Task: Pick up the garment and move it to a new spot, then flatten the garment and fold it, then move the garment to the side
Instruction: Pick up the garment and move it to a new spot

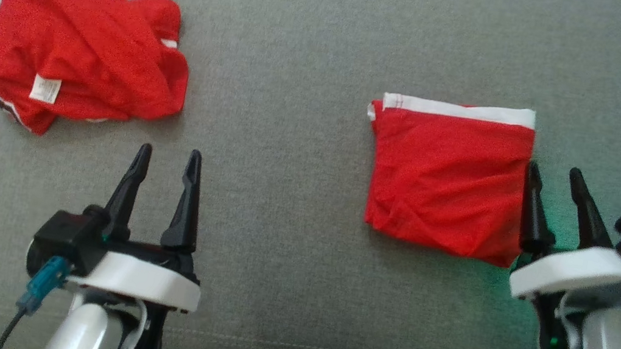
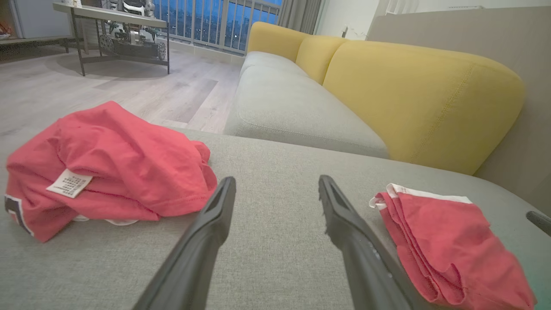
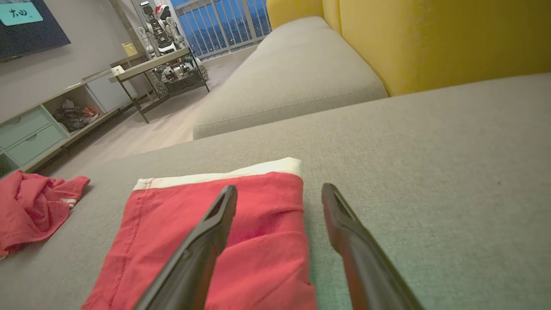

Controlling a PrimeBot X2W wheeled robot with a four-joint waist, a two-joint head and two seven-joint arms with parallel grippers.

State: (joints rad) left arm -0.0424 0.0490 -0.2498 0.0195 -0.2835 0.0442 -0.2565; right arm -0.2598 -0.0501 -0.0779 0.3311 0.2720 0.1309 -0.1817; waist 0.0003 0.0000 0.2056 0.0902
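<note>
Upper left, crumpled red fabric garment, its white care label unreadable to me, folded red white-banded garment right of centre, my left gripper wide, empty, my right gripper wide, empty, 1 finger over that fold's right edge.

On the white sewn-in tag at seven o'clock of the crumpled red cloth garment: rows of fine dark print, too small to read. On the teal rectangular sign, eleven o'clock on the dark wall screen: two dark characters, illegible.
</note>
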